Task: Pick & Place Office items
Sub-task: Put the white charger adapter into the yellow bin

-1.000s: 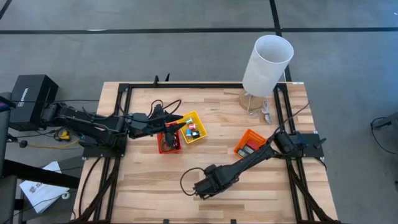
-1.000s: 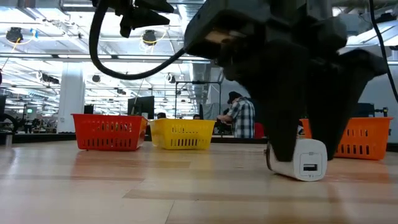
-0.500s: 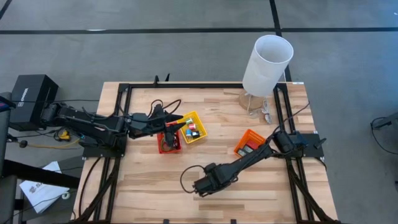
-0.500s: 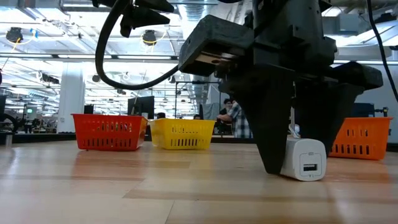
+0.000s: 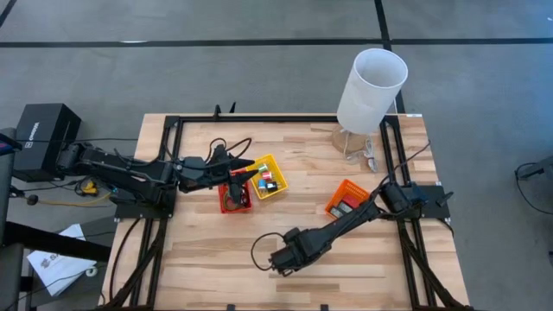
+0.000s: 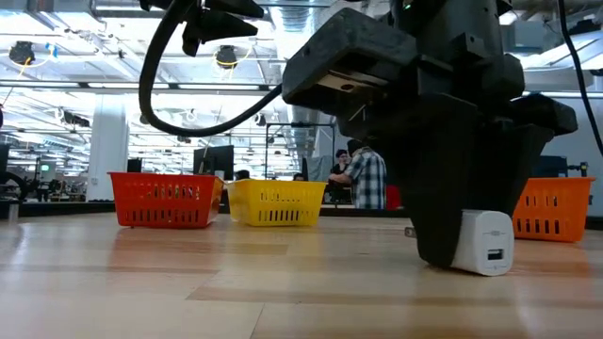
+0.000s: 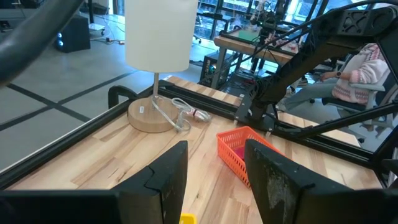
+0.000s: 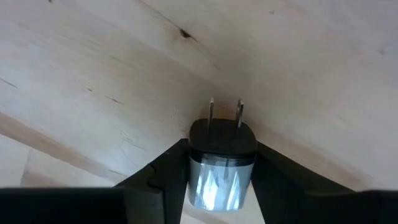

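Looking straight down from high up, level from the table top, and close from each wrist.

Dark jointed arms, black cables

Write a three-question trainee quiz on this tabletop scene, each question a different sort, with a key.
1. True or false: the right gripper has its fingers on either side of a white plug-in charger on the table.
2. Which tray is nearest the lamp? A red tray, B yellow tray, C orange tray.
3. Fill in: the left gripper hovers over the ___ tray.

Key: 1 true; 2 C; 3 red.
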Controlling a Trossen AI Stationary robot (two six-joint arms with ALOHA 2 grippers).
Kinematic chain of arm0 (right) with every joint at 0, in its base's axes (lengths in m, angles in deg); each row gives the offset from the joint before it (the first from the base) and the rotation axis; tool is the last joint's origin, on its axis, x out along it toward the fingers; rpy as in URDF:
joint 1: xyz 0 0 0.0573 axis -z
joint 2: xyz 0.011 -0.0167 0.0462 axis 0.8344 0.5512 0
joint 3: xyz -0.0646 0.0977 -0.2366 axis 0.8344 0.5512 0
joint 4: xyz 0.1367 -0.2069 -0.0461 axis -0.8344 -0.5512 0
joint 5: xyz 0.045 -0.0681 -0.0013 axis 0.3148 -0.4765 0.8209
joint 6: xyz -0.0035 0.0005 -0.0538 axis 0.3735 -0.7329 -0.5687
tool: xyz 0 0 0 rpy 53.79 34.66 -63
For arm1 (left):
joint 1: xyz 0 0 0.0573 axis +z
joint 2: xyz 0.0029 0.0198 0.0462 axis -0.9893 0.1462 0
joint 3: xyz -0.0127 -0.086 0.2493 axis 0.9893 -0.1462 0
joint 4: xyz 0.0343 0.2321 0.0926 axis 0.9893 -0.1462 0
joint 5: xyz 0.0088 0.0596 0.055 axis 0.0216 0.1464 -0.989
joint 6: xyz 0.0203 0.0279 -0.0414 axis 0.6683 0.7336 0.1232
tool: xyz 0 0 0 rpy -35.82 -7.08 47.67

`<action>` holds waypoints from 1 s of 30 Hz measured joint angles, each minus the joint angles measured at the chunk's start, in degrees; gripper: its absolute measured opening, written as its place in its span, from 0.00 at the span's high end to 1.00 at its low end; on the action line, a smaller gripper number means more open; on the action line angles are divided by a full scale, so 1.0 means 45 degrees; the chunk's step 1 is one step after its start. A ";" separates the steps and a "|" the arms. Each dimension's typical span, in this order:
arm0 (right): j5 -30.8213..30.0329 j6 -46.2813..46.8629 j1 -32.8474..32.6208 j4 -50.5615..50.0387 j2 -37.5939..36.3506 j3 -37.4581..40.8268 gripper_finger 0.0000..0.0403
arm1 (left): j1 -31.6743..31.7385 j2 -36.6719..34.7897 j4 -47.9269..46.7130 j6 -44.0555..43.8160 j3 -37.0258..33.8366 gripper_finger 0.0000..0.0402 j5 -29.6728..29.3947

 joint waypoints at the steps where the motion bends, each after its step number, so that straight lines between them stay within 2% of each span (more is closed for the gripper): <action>1: -0.0003 -0.0002 0.0003 0.0000 0.0000 0.0000 0.62 | -0.0001 0.0000 0.0000 0.0002 0.0000 0.62 0.0000; 6: -0.0061 -0.0215 0.0031 0.0045 0.0000 0.0000 0.63 | -0.0002 0.0000 0.0000 -0.0001 0.0000 0.62 0.0000; 11: -0.0079 -0.1253 0.0070 0.0055 0.0000 0.0000 0.67 | -0.0002 0.0000 0.0000 -0.0003 0.0000 0.62 0.0000; 16: -0.0004 -0.2126 0.0183 0.0049 -0.0044 0.0000 0.66 | 0.0000 0.0000 0.0007 0.0009 0.0000 0.62 0.0000; 19: 0.0003 -0.2532 0.0233 -0.0219 -0.0115 -0.0005 0.65 | 0.0099 0.0000 0.0202 0.0757 0.0003 0.62 -0.0015; 26: -0.0074 -0.3605 0.0489 -0.2748 -0.0117 -0.0710 0.68 | 0.0010 -0.0651 0.0247 0.1243 0.0024 0.62 -0.0063; 30: -0.0863 -0.4551 0.0684 -0.4551 -0.0117 -0.1886 0.66 | 0.0010 -0.1226 0.0255 0.1557 0.0019 0.62 -0.0061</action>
